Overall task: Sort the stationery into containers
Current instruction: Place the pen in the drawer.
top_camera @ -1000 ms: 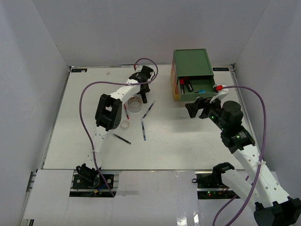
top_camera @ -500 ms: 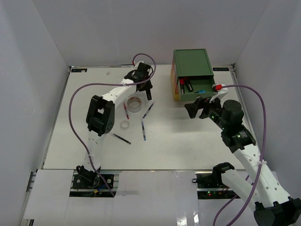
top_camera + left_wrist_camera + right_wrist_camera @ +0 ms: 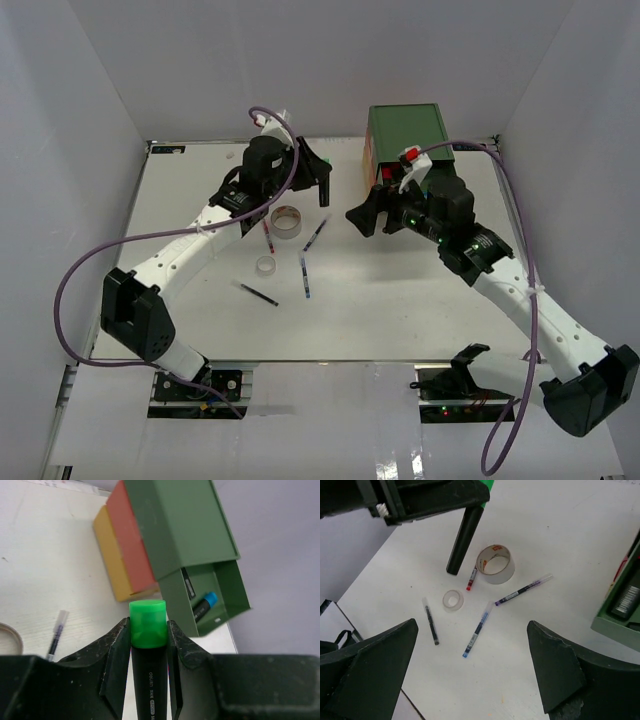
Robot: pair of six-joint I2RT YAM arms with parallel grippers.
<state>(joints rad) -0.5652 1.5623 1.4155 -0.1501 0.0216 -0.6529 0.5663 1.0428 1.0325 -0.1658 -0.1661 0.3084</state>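
While the white tabletop (image 3: 180, 300) carries everything, the drawer unit (image 3: 405, 125) sits at its far right, with the green drawer (image 3: 210, 595) standing open above the shut orange drawer (image 3: 130, 530) and yellow drawer (image 3: 112, 560); a blue-capped marker (image 3: 205, 605) lies inside the open one. Hovering above the tabletop just in front of the unit, the right fingers (image 3: 555, 665) are spread wide and hold nothing, with the loose stationery lying below and between them in the wrist view. Over the far middle of the tabletop, left of the unit and apart from it, the left fingers (image 3: 121, 645) are closed on the highlighter (image 3: 148, 625): its black barrel is pinched between them, one on each side, and its green cap sticks up above them. Beneath, the grey roll (image 3: 495, 564) lies flat on the tabletop, the whitish roll (image 3: 453, 600) near it, and four pens (image 3: 477, 630) lie scattered around the two rolls, one touching the grey roll's edge.
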